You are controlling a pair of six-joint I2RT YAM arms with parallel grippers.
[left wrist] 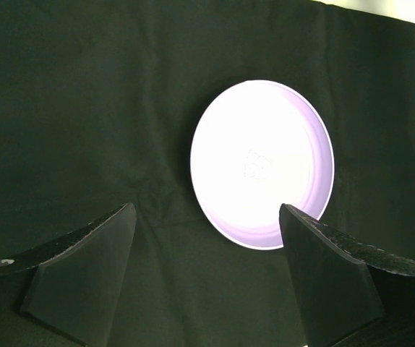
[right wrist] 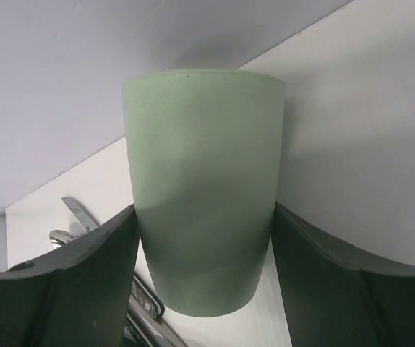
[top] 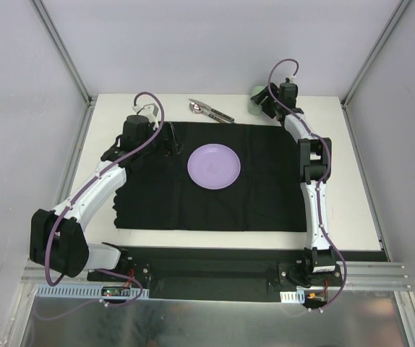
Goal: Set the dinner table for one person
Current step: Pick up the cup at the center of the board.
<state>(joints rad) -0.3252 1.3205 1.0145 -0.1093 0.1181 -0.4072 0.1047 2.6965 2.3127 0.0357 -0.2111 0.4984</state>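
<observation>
The right wrist view shows right gripper flanking the green cup, grip uncertain; left gripper gapes empty.

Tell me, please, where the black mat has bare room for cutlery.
Free: the black mat right of the purple plate up to the right arm, and the strip near the arm bases. Crowded: the far table edge, with cutlery and green cup.

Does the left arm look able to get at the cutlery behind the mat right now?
Probably yes: the left gripper hangs open and empty over the black mat, and nothing stands between it and the cutlery.
</observation>
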